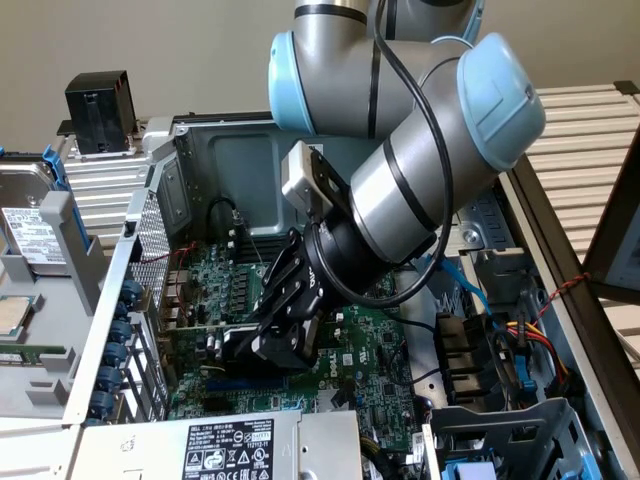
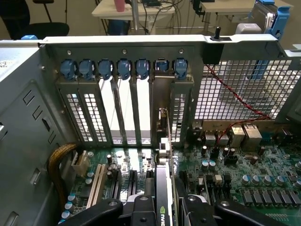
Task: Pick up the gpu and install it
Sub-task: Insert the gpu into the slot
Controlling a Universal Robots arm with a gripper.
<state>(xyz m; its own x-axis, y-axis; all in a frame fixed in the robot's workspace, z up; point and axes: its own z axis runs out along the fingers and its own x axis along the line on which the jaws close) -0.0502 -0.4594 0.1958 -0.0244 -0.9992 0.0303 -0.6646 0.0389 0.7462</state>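
**The gpu was held low inside the computer case, over the motherboard's expansion slots.**

The pick-up was judged done. The tool (image 1: 278,342) (image 2: 167,214) was closed narrowly on the gpu (image 1: 235,350) (image 2: 162,186), one finger on either side of its black shroud. The card's bracket end was pointed at the rear slot wall (image 2: 141,113), which lay toward 9 o'clock of the tool in the exterior view. The card was lined up with a slot opening below the blue retention clips (image 2: 124,68). Whether its edge was seated in the motherboard (image 1: 375,345) socket could not be told, so seating and release were taken as left. Room was judged tight, with the power supply (image 1: 240,450) close at 6 o'clock and upright slot covers beside the bracket. Cables (image 1: 510,340) were seen well apart at 3 o'clock.
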